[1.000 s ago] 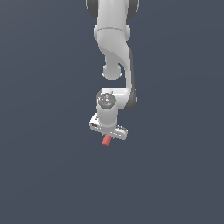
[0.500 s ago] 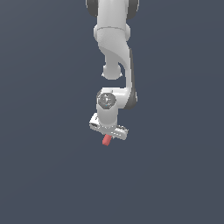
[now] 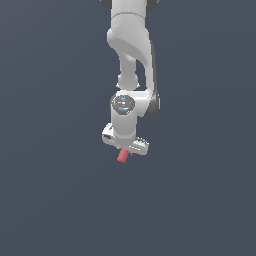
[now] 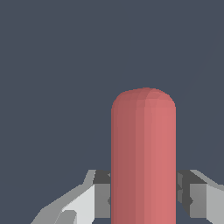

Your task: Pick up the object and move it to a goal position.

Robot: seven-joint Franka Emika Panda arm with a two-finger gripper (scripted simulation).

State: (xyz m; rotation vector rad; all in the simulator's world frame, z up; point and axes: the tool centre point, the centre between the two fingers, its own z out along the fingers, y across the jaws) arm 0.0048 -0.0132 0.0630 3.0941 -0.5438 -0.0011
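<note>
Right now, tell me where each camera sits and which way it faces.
Exterior view: off the arm, exact position unknown, facing the white Panda arm whose gripper holds the small matte red-pink rod with rounded ends.
Wrist view: on the wrist, looking along the rod between the grey fingers.
Shared: rod, gripper, plain dark background.

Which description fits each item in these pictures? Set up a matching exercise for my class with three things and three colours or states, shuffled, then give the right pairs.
Column one:
1. rod
2. pincer
3. arm

Column two:
A. white, reaching down from the top of the exterior view
B. shut on something, a finger on each side
C. red-pink with a rounded end, sticking out past the fingers

Pairs: 1-C, 2-B, 3-A
</note>
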